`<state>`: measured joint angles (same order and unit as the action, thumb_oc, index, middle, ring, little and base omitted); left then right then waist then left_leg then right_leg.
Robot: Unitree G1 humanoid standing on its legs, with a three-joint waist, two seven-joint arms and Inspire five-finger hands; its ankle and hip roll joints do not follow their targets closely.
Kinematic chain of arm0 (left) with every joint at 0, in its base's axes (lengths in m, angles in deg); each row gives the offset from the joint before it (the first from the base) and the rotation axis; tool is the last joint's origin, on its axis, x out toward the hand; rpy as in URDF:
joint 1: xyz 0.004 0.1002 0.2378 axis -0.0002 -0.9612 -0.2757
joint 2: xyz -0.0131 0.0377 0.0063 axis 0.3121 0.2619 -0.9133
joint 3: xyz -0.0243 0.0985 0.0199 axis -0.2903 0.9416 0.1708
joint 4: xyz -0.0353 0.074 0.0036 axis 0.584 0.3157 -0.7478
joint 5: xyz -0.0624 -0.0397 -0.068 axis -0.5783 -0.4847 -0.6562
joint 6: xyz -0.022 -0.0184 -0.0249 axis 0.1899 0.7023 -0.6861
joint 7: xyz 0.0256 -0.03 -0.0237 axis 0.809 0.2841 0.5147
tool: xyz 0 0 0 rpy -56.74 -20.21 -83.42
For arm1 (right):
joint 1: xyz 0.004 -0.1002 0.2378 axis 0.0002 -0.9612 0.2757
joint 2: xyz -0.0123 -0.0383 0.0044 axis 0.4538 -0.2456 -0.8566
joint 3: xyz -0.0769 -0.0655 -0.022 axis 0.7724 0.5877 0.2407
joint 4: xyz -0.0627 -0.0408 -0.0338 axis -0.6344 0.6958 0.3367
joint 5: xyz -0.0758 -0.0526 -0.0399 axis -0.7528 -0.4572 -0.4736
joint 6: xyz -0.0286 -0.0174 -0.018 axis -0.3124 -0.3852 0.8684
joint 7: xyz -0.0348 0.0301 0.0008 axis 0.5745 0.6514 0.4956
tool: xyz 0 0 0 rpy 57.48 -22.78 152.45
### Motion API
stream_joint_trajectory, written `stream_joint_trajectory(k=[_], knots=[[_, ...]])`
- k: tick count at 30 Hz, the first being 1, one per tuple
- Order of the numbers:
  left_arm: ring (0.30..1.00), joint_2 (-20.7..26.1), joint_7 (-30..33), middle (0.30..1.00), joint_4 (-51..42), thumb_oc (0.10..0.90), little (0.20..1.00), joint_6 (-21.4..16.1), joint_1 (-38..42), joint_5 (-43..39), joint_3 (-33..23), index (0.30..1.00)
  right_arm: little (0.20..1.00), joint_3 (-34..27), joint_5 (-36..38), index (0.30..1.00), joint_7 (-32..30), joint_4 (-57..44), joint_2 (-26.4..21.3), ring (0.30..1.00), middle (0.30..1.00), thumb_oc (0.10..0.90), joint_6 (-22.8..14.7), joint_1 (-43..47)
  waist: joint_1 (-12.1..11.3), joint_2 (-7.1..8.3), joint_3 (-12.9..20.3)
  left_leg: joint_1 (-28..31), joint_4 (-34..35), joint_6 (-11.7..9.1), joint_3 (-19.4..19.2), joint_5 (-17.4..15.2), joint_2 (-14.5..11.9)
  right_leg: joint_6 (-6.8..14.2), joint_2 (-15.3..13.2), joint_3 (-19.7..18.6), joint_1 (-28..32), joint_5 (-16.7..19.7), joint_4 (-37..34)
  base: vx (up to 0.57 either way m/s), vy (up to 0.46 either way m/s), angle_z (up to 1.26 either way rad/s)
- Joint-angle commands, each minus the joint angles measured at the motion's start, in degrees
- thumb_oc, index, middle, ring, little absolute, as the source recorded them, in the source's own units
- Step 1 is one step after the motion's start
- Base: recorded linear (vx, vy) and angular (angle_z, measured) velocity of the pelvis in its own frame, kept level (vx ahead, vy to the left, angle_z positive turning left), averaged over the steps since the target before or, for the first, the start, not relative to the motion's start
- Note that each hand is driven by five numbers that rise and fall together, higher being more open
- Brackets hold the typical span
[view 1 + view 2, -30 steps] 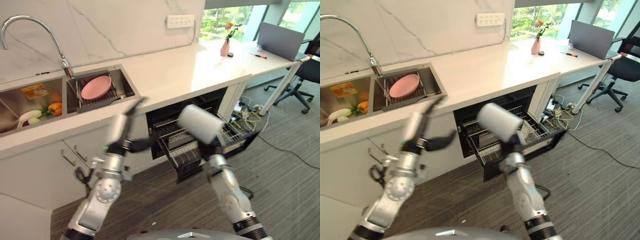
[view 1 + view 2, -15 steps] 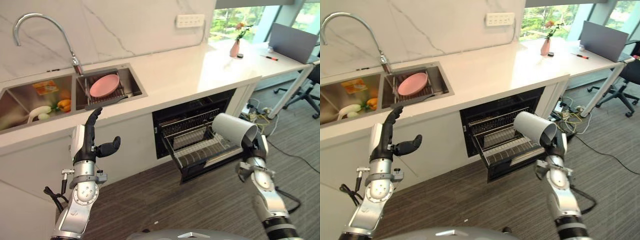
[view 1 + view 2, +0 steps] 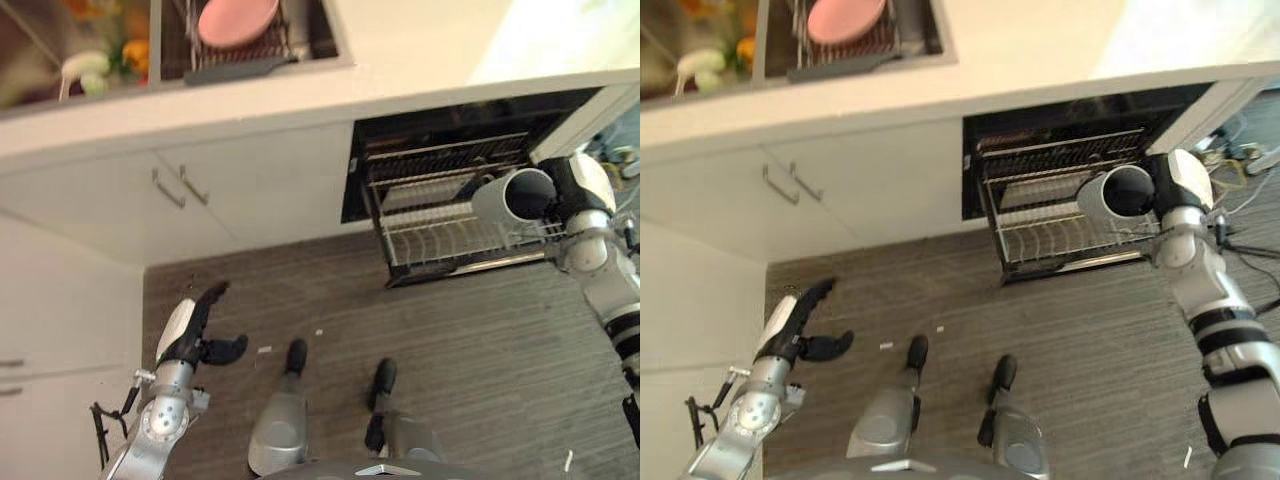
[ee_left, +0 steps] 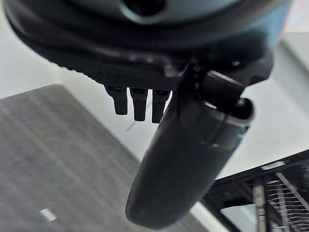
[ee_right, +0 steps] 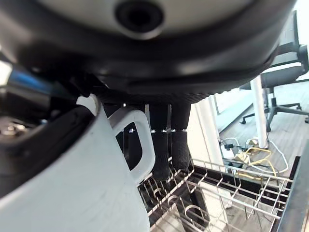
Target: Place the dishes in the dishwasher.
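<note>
The right hand [image 3: 1175, 190] grips a white mug [image 3: 1118, 193], its fingers [image 5: 169, 145] curled beside the mug's handle [image 5: 140, 140], holding it on its side with the open mouth facing outward, just over the pulled-out wire rack [image 3: 1070, 235] of the dishwasher [image 3: 450, 160]. To finish this step well, I judge the mug should be turned mouth-down and lowered between the tines just below the fingers, then let go only once it sits steady, so it neither tips nor rolls along the wires. The left hand [image 3: 190, 330] hangs low over the floor, far from the rack, fingers relaxed and straight, holding nothing. The rack near the fingers looks bare apart from the mug above it. Up on the counter, the sink [image 3: 320, 35] holds a pink plate [image 3: 238, 18] on a drainer; the neighbouring basin holds vegetables [image 3: 95, 65].
</note>
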<state>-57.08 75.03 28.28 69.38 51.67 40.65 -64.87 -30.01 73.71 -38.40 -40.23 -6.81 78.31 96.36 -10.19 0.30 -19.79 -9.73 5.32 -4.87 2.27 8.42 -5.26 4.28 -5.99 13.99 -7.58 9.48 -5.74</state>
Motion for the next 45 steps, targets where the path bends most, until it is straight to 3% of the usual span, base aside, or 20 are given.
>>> stream_joint_trajectory(k=[1,8,16,21,22,23,24,32,34,37,45], knots=[[0.9,3.47,1.53,0.9,-4.13,0.8,0.9,-4.57,2.71,-1.66,-0.46,0.9,0.3,4.88,-0.15,0.3,-0.52,1.22,-7.02,0.3,0.3,0.4,-2.89,10.82,-0.17,1.64,1.99,-0.09,-0.41,-1.66,-1.67,-2.93,1.58,3.44,-1.68,0.54,1.47,-7.06,3.3,-0.03,0.029,0.21],[0.9,-1.38,2.44,0.9,2.51,0.8,0.9,-4.11,3.51,-5.31,3.23,0.9,0.3,11.8,1.4,0.3,-2.7,14.08,-6.44,0.3,0.3,0.4,-2.8,23.28,-1.82,0.44,-1.57,-6.76,-0.32,-1.92,-1.1,-1.26,2.02,3.54,-2.03,0.03,-4.88,-5.83,2.83,-0.02,0.024,0.1],[0.9,-4.88,4.48,0.9,6.96,0.8,0.9,-4.67,6.96,-10.53,5.66,0.9,0.3,12.63,5.93,0.3,-5.63,19.91,-0.93,0.3,0.3,0.4,-3.66,30.71,-2.65,0.52,-2.58,-8.75,-0.32,-1.38,-0.5,-1.31,2.58,3.67,-2.14,-1.39,-6.91,-5.2,2.25,-0.01,0.011,0.01],[0.9,-4.85,4.5,0.9,7.55,0.8,0.9,-4.92,7.13,-10.78,6.12,0.9,0.3,12.82,6.88,0.3,-5.33,20.23,-0.45,0.3,0.3,0.4,-4.05,31.27,-2.75,0.74,-2.59,-8.62,-0.32,-1.4,-0.4,-1.64,2.54,3.72,-2.1,-1.47,-6.75,-5.42,2.13,0.0,0.0,0.0],[0.9,-4.64,4.46,0.9,8.2,0.8,0.9,-4.76,8.37,-11.2,7.03,0.9,0.359,13.58,7.34,0.359,-5.38,20.48,-0.02,0.359,0.359,0.439,-4.35,32.1,-2.82,1.11,-2.54,-8.87,-0.32,-1.35,-0.25,-1.32,2.72,3.75,-2.16,-1.5,-6.93,-5.12,2.01,0.0,0.0,0.0],[0.9,-4.64,4.46,0.9,8.2,0.8,0.9,-4.76,8.37,-11.2,7.03,0.9,0.359,13.58,7.34,0.359,-5.38,20.48,-0.02,0.359,0.359,0.439,-4.35,32.1,-2.82,1.11,-2.54,-8.87,-0.32,-1.35,-0.25,-1.32,2.72,3.75,-2.16,-1.5,-6.93,-5.12,2.01,0.0,0.0,0.0],[0.9,-4.58,4.53,0.9,9.59,0.8,0.9,-5.04,9.94,-11.09,8.18,0.9,0.9,13.19,9.14,0.9,-5.51,19.65,0.73,0.9,0.9,0.8,-5.28,32.05,-2.55,1.47,-2.46,-8.56,-0.32,-1.25,0.15,-1.55,3.01,3.8,-2.16,-1.62,-6.63,-5.16,1.76,0.0,0.0,0.0],[0.9,-4.37,4.82,0.9,11.78,0.8,0.9,-4.64,10.89,-11.22,8.21,0.9,0.9,13.38,8.89,0.9,-4.97,19.69,0.4,0.9,0.9,0.8,-5.05,31.3,-2.23,2.07,-1.97,-7.65,-0.32,-1.15,0.43,-1.91,3.15,3.78,-2.12,-1.79,-5.76,-5.25,1.71,0.0,0.0,0.0],[0.9,-3.69,4.49,0.9,13.33,0.8,0.9,-4.19,9.88,-11.04,6.95,0.9,0.9,13.76,9.88,0.9,-2.84,15.74,-0.75,0.9,0.9,0.8,-5.19,29.92,-1.75,3.47,-1.18,-5.57,-0.32,-0.81,-0.23,-2.68,3.18,3.77,-1.83,-2.99,-4.66,-5.27,2.09,0.0,0.001,-0.02],[0.9,-3.37,4.23,0.9,13.32,0.8,0.9,-3.99,9.62,-11.56,6.44,0.9,0.9,15.24,9.95,0.9,-1.83,14.46,-1.47,0.9,0.9,0.8,-5.15,30.95,-1.75,3.99,-1.1,-5.43,-0.32,-0.77,-0.83,-2.6,3.05,3.84,-1.84,-3.68,-4.96,-4.96,2.19,-0.03,0.004,-0.24],[0.9,-4.04,4.11,0.9,14.6,0.8,0.9,-3.65,9.68,-11.06,6.26,0.9,0.9,14.04,9.86,0.9,-1.99,7.37,-1.92,0.9,0.9,0.8,-6.13,27.36,-0.64,3.86,-0.51,-4.5,-0.32,-0.64,-1.42,-2.56,2.89,3.7,-1.44,-4.36,-4.55,-5.03,2.02,-0.01,0.007,-0.09]])
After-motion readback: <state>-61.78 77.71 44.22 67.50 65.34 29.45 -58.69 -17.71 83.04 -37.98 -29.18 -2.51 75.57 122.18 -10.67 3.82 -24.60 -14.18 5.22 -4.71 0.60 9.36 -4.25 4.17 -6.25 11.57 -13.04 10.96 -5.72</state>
